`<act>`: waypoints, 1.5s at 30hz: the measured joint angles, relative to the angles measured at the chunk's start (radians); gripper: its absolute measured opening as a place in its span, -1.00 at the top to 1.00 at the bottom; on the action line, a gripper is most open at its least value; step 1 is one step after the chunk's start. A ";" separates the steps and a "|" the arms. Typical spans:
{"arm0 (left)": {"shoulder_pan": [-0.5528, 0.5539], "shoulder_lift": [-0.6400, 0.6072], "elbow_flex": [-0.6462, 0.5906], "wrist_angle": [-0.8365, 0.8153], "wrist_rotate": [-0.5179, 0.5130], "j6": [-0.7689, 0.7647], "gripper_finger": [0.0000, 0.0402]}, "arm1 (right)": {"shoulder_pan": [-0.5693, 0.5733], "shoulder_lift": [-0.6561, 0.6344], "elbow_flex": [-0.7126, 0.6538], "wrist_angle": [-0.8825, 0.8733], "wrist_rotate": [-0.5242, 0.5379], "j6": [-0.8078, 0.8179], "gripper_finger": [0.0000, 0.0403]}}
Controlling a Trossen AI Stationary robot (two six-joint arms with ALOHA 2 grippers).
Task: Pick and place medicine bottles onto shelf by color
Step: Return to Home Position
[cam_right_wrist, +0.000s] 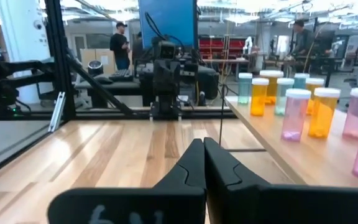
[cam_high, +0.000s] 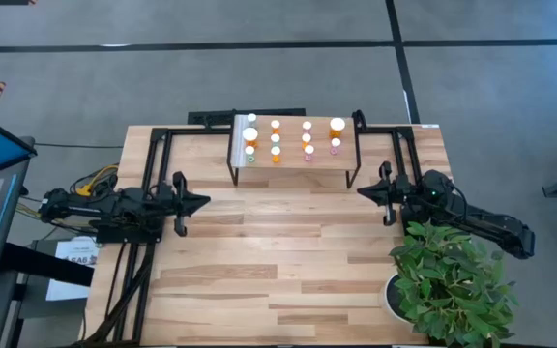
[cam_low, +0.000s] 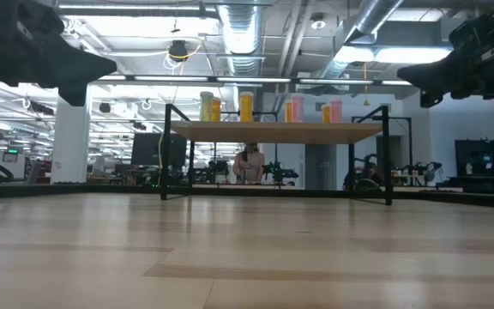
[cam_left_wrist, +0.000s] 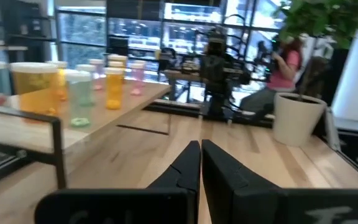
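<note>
Left pincer (cam_high: 205, 202) and right pincer (cam_high: 361, 192), both closed on nothing, flank the shelf (cam_high: 298, 172), so I judge a careless swing could clip its legs, toppling the medicine bottles (cam_high: 276, 126).

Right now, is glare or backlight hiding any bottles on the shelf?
High view: the white-capped medicine bottles on the small raised light-wood shelf show mostly as bright caps, bodies barely visible. Low view: bright ceiling lights leave the left gripper and right gripper as dark silhouettes.
</note>
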 joint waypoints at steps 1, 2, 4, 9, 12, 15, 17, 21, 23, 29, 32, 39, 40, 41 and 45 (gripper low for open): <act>0.000 0.000 0.000 -0.002 0.014 0.002 0.98 | 0.001 0.000 0.000 -0.005 0.000 0.001 0.95; 0.000 0.000 0.000 -0.004 0.026 0.002 0.98 | 0.002 0.000 0.000 -0.012 0.000 0.001 0.95; 0.000 0.000 0.000 -0.007 0.048 0.002 0.98 | 0.001 0.000 0.000 -0.013 0.000 0.001 0.95; 0.000 0.000 0.000 -0.010 0.056 0.002 0.98 | 0.001 0.000 -0.001 -0.045 0.000 0.001 0.95; 0.000 0.001 0.000 -0.009 0.017 0.016 0.98 | 0.001 0.000 -0.001 -0.056 0.000 0.001 0.95; 0.000 0.000 0.001 -0.017 0.014 0.022 0.98 | 0.001 0.000 -0.001 -0.059 0.000 0.001 0.95; 0.000 0.001 0.003 -0.024 0.016 0.020 0.98 | 0.001 0.000 -0.001 -0.061 0.000 0.001 0.95; 0.000 0.001 0.003 -0.025 0.015 0.023 0.98 | 0.001 0.000 -0.001 -0.065 0.000 0.001 0.95; 0.000 0.001 0.004 -0.027 0.015 0.022 0.98 | 0.001 0.000 -0.001 -0.066 0.000 0.001 0.95; 0.000 0.001 0.005 -0.029 0.015 0.022 0.98 | 0.001 0.000 -0.002 -0.069 0.000 0.001 0.95; 0.000 0.001 0.005 -0.031 0.015 0.021 0.98 | 0.001 0.000 -0.002 -0.069 0.000 0.001 0.95; 0.000 0.001 0.006 -0.032 0.014 0.021 0.98 | 0.001 0.000 -0.002 -0.070 0.000 0.001 0.95; 0.000 0.001 0.006 -0.032 0.014 0.021 0.98 | 0.001 0.000 -0.003 -0.070 0.000 0.001 0.95; 0.000 0.001 0.006 -0.032 0.014 0.021 0.98 | 0.001 0.000 -0.003 -0.070 0.000 0.001 0.95; 0.000 0.001 0.006 -0.032 0.014 0.021 0.98 | 0.001 0.000 -0.003 -0.070 0.000 0.001 0.95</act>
